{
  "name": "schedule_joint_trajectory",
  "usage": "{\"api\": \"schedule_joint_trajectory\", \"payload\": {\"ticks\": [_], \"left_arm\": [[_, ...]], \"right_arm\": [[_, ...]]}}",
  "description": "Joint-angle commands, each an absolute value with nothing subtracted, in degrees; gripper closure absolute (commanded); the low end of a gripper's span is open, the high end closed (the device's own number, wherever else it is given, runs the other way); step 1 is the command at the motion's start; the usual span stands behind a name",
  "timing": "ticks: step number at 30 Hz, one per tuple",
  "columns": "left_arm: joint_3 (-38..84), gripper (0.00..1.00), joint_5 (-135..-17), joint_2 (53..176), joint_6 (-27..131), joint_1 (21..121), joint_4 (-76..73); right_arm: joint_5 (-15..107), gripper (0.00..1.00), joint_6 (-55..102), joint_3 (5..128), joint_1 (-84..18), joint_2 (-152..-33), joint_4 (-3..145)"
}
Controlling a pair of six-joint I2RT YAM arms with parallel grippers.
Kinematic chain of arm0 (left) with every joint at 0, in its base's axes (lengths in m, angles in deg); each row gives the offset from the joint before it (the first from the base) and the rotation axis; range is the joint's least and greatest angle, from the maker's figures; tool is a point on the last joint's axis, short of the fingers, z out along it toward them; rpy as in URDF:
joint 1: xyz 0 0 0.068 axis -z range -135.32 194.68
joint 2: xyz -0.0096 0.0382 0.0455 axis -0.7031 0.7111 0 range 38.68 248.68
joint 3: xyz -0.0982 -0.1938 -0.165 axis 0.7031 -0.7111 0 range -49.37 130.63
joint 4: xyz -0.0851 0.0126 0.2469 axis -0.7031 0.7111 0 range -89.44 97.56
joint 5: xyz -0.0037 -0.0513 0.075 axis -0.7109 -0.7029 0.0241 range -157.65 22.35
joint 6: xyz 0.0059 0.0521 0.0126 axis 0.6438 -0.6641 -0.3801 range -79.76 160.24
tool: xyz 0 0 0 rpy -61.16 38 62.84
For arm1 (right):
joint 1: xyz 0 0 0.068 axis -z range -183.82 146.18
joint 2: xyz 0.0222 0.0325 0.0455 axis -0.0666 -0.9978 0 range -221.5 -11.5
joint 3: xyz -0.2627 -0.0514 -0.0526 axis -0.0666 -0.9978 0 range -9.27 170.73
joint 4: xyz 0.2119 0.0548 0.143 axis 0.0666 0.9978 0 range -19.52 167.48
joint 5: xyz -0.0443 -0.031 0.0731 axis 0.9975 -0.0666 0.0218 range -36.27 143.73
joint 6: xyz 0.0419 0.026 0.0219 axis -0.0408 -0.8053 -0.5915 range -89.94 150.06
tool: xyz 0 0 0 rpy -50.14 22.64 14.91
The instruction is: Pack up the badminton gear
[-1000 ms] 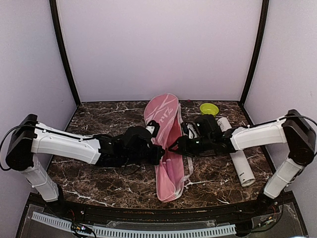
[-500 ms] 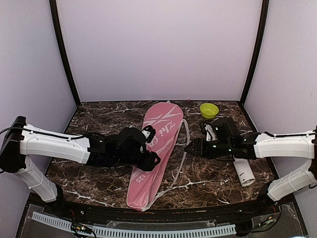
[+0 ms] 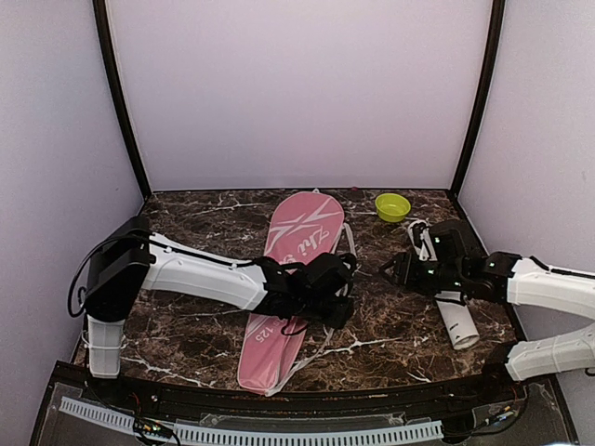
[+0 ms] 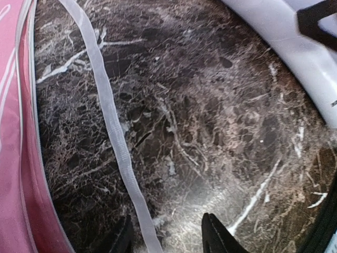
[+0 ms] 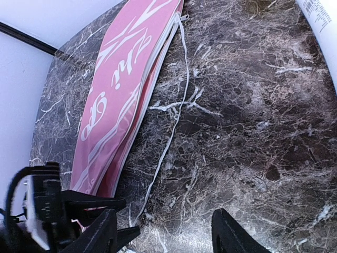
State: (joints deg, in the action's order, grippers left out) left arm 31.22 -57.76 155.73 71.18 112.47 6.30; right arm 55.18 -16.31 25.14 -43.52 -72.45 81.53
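The long pink racket cover (image 3: 290,279) lies flat and slanted across the middle of the table, with its wide end at the back. Its white strap (image 4: 108,121) trails off the right side. My left arm reaches over the cover. The left gripper (image 3: 342,299) is open just to the right of the cover, low over the table; the strap runs between its fingers near the left one. My right gripper (image 3: 394,270) is open over bare marble, with nothing in it. The white tube (image 3: 457,321) lies on its side, partly under the right arm. It also shows in the right wrist view as the tube (image 5: 322,26).
A small lime-green bowl (image 3: 392,206) stands at the back right. Purple walls with black corner posts close in the table (image 3: 186,232) on three sides. In the right wrist view the black left gripper (image 5: 58,208) sits close at the lower left.
One second ago both grippers held the cover bunched up between them. It has since dropped flat. The left gripper has crossed to the cover's right side and the right gripper has drawn back rightward.
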Motion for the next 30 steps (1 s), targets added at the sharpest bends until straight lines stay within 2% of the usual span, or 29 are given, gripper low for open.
{"api": "schedule_joint_trajectory", "payload": {"ticks": [1, 10, 16, 19, 22, 30], "left_arm": [[36.4, 0.55, -53.9, 159.4, 72.4, 112.7, 12.3], [39.9, 0.61, -54.2, 164.1, 70.9, 113.1, 14.3], [40.9, 0.8, -52.8, 165.3, 71.3, 113.1, 16.9], [41.0, 0.85, -52.3, 165.3, 71.7, 113.1, 17.3], [41.5, 1.0, -52.0, 165.3, 71.9, 113.1, 17.6], [43.0, 1.0, -48.5, 159.4, 71.4, 113.1, 18.0]], "right_arm": [[56.4, 0.39, -15.3, 23.7, -42.3, -68.8, 82.9], [54.9, 0.39, -16.2, 19.6, -40.9, -67.1, 81.8], [54.8, 0.39, -17.1, 18.9, -40.6, -66.3, 80.9], [54.9, 0.39, -17.1, 19.2, -40.5, -66.0, 81.1], [55.2, 0.39, -17.2, 19.5, -40.4, -65.7, 81.6], [55.7, 0.39, -18.0, 19.7, -40.3, -65.3, 82.0]]}}
